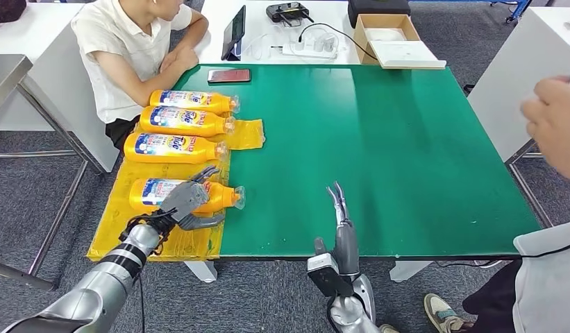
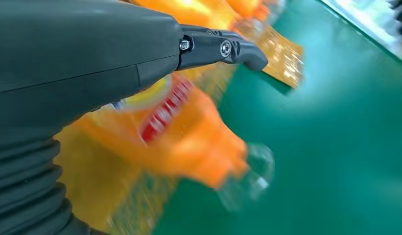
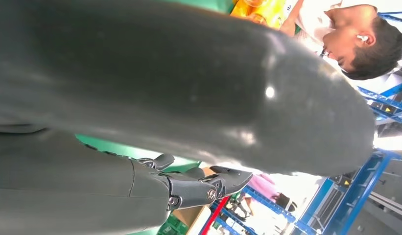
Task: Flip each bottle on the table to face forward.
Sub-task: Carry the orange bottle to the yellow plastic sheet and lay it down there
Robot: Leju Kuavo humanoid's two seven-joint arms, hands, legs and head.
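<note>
Four bottles lie in a column at the table's (image 1: 407, 139) 9 o'clock side, caps toward 3 o'clock; the left hand (image 1: 187, 201) hovers open over the nearest bottle (image 1: 219, 198), while the right hand (image 1: 339, 208) rests with fingers apart, holding nothing.

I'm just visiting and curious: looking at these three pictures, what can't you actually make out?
- Head view: the left hand covers the middle of the nearest bottle, so that part is hidden.
- Left wrist view: that bottle's label is too blurred to read.
- Right wrist view: the hand's grey cover hides most of the green table.
- Head view: the phone is too small for detail.
</note>
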